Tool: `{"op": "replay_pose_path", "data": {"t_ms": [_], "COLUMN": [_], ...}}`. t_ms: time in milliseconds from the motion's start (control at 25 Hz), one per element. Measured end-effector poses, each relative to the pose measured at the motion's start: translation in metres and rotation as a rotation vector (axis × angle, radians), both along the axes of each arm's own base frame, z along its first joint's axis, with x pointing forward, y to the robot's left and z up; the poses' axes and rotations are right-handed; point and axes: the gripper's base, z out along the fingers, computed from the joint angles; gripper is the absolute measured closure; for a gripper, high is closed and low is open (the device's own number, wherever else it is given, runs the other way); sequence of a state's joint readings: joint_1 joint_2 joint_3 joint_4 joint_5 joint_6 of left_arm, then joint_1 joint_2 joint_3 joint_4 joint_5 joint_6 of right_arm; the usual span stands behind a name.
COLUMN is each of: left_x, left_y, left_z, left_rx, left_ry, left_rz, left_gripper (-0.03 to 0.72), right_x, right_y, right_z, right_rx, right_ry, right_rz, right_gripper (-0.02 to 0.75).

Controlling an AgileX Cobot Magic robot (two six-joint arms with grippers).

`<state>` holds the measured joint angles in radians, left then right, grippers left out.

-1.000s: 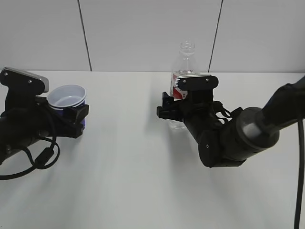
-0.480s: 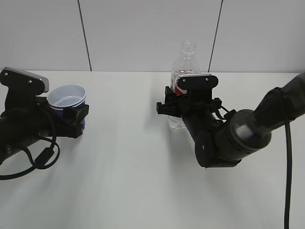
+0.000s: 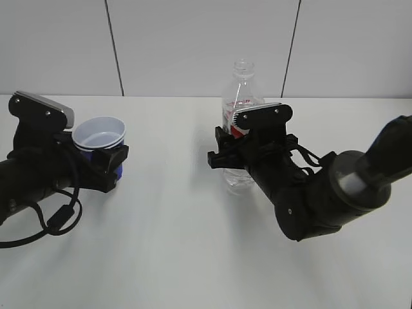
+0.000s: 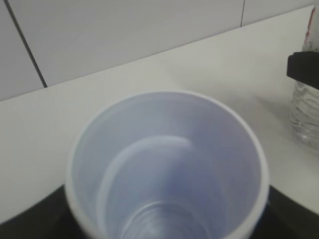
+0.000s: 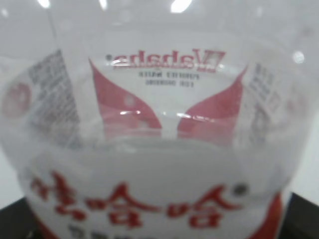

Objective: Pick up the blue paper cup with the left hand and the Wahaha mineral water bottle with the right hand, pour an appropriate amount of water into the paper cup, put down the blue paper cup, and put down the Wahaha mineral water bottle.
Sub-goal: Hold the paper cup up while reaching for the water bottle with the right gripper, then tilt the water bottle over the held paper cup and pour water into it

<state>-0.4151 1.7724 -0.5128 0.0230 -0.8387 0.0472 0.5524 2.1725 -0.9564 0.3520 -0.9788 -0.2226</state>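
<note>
1. The left hand (image 3: 109, 162), at the left of the exterior frame, is closed around the blue paper cup (image 3: 100, 141); the cup sits upright in its grip with the white mouth open upward and, in the left wrist view, looks dry inside
2. The right hand (image 3: 226, 153), middle right of the frame, is clamped on the Wahaha mineral water bottle (image 3: 240, 129) at the red-and-white label; the capless neck stands clear above the hand, and whether the bottle's base rests on the white counter (image 3: 174, 257) I cannot tell
3. Cup and bottle are well apart, so pouring has not begun
4. Risk: with no cap, any quick tilt or swing of the bottle could spill water on the counter before its neck is over the cup
5. Risk: the thin bottle wall could buckle under the grip and push water out
6. Risk: the light cup could crumple or slip if squeezed unevenly, and overfilling is likely if the tilt is steep
</note>
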Motion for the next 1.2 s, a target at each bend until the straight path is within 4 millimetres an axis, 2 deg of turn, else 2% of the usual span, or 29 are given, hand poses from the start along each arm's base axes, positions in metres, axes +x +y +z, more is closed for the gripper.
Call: {"op": "replay_pose_path", "data": {"t_ms": [240,480,840,1200], "left_x": [-0.006,-0.017,-0.020,-0.021], "left_y": [-0.010,-0.029,-0.034,-0.035], "left_z": [-0.003,-0.004,-0.004,-0.004], "left_rx": [-0.033,-0.021,-0.019,-0.009], "left_ry": [0.056,0.069,0.069,0.064], "left_rz": [-0.076,-0.170,-0.191,-0.220], "left_gripper": [0.164,0.164,0.164,0.164], "right_x": [-0.019,-0.027,-0.030,-0.030], "right_y": [0.003,0.010,0.012,0.010], "right_z": [0.028,0.050,0.047,0.047], "right_rx": [-0.055,-0.211,-0.538,-0.721], "right_ry": [-0.048,-0.102,-0.179,-0.248], "right_rz": [0.142,0.278,0.380,0.395], "right_gripper": [0.222,0.223,0.223,0.223]}}
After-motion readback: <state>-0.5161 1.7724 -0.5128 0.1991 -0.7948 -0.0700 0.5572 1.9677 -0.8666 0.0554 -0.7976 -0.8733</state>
